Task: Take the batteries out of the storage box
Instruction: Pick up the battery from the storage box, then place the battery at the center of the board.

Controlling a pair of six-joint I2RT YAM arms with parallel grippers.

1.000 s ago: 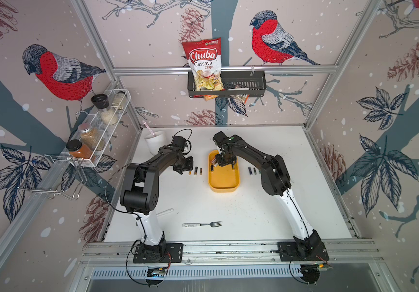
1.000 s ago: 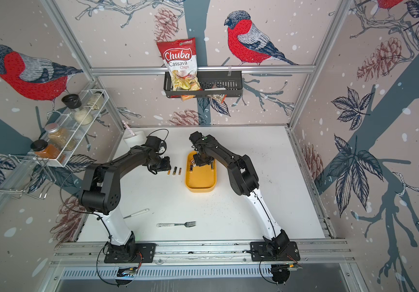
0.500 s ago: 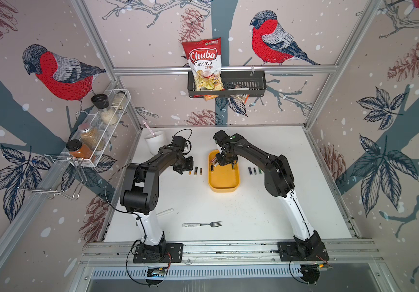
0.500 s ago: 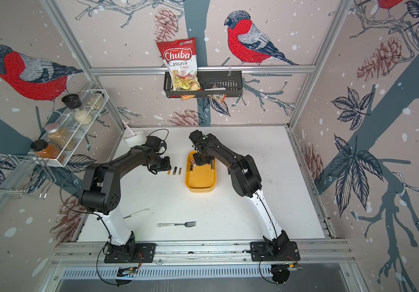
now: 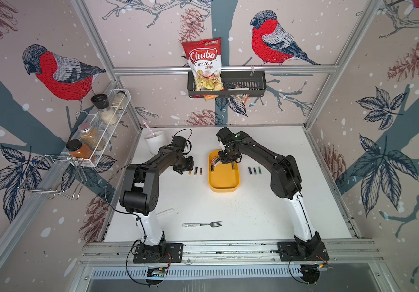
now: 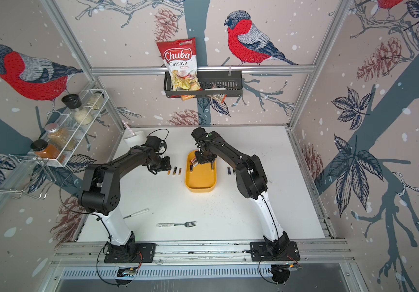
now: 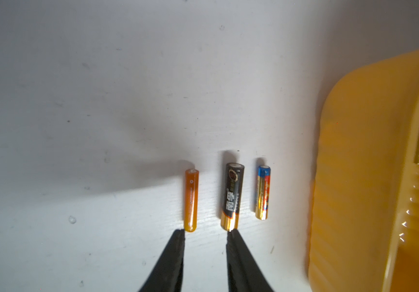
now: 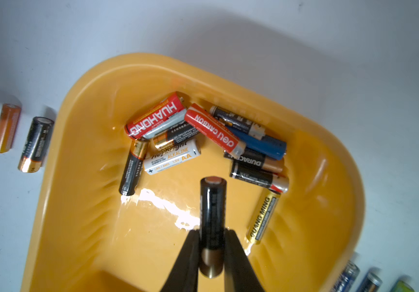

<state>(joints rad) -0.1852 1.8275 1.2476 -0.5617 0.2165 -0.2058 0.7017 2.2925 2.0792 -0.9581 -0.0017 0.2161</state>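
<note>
On the left, our left end effector (image 7: 205,232) hangs open and empty just behind the left row of batteries (image 7: 231,197) lying on the tabletop (image 7: 77,101) beside the yellow box (image 8: 72,192). Over the box, our right end effector (image 8: 212,231) is clamped on a black battery (image 8: 213,202), clear of the pile (image 8: 203,131) at the box's far end. We judge this the carry-out step: next it must leave the box and land beside the right row of batteries (image 5: 254,171).

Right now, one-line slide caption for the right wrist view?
Right gripper clamps a black battery over the yellow storage box, other batteries piled inside.
</note>
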